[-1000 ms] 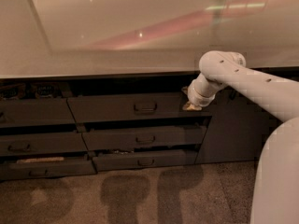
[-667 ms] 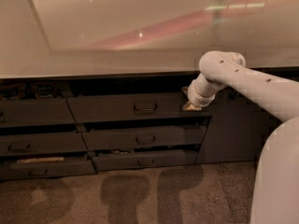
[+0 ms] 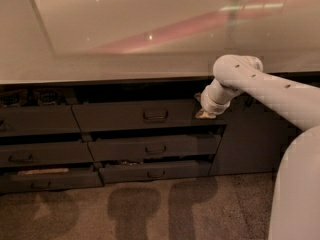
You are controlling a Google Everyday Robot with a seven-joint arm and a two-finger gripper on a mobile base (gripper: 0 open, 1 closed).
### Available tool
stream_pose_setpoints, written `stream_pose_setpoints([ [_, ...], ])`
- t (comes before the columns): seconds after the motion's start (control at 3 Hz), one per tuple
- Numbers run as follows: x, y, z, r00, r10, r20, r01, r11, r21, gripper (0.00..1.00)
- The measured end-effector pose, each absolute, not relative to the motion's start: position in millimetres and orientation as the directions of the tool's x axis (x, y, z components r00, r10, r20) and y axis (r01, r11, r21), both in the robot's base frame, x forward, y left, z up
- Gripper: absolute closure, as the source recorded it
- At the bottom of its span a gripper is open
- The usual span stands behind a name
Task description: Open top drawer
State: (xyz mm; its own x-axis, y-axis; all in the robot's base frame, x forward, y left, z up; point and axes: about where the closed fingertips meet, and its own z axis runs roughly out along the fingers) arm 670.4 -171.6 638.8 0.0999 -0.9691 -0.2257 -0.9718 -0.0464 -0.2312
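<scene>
The robot's white body (image 3: 296, 194) fills the lower right corner, nearest the camera. Beside it, brown carpet (image 3: 75, 219) runs up to the cabinets, crossed by three dark shadows and otherwise bare.

Beyond the carpet stand two columns of dark drawers. In the middle column, the bottom drawer (image 3: 156, 173) is the narrowest, the middle drawer (image 3: 155, 148) is wider, and the top drawer (image 3: 115, 116) is the widest and tallest, with a loop handle (image 3: 155, 115) at its centre. A dark gap lies between its upper edge and the counter above. The left column of drawers (image 3: 35, 136) runs off the left edge of the view. Its lowest drawer shows a pale strip (image 3: 42, 171) along the top. Small things sit in the shadow above its uppermost front, too dim to name.

The white arm (image 3: 265, 86) reaches in from the right and bends down at the wrist. The gripper (image 3: 204, 114) sits at the right end of the top drawer, against its upper edge and well to the right of the handle. Whether it grasps anything cannot be told. Just behind and right of it is a plain dark cabinet door (image 3: 245, 139), close beside the arm.

Farthest back, the pale glossy countertop (image 3: 125, 29) overhangs the drawers, with a reddish streak reflected on it.
</scene>
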Motion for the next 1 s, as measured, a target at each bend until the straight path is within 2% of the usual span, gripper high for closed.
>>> stream_pose_setpoints([
  [1.0,668.2,-172.1,650.4,0.103,-0.969,-0.224,-0.971,-0.049,-0.233,1.00],
])
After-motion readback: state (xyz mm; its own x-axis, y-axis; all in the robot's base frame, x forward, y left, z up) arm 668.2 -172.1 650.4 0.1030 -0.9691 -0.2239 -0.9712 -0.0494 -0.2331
